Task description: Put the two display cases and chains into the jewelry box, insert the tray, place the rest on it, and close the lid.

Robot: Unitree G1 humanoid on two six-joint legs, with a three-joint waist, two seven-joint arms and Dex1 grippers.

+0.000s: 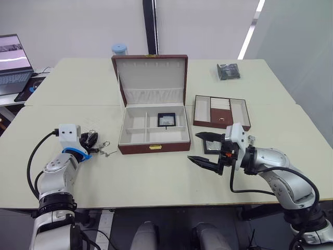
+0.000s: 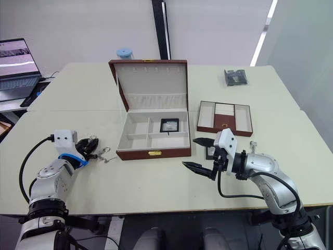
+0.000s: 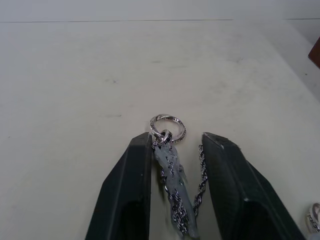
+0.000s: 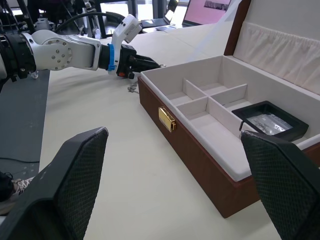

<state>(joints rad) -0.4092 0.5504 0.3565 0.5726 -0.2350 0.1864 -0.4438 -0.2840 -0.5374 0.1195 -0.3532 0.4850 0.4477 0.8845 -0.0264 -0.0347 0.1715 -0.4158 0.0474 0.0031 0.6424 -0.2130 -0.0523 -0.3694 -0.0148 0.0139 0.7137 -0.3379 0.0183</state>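
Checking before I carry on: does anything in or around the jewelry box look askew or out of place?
One display case in the jewelry box lies tilted, one edge propped on a divider rather than flat. Otherwise nothing stands out.

Pale room with cream tables pushed together

A cream table [image 1: 156, 182] fills the middle of the frame, its seams showing where sections meet. White walls [image 1: 78, 26] run along the top, split by 1 dark vertical strip [image 1: 150, 26]. At upper left an open laptop [image 1: 13, 65] sits on a side desk; a bright light strip [image 1: 250, 31] slants at upper right.
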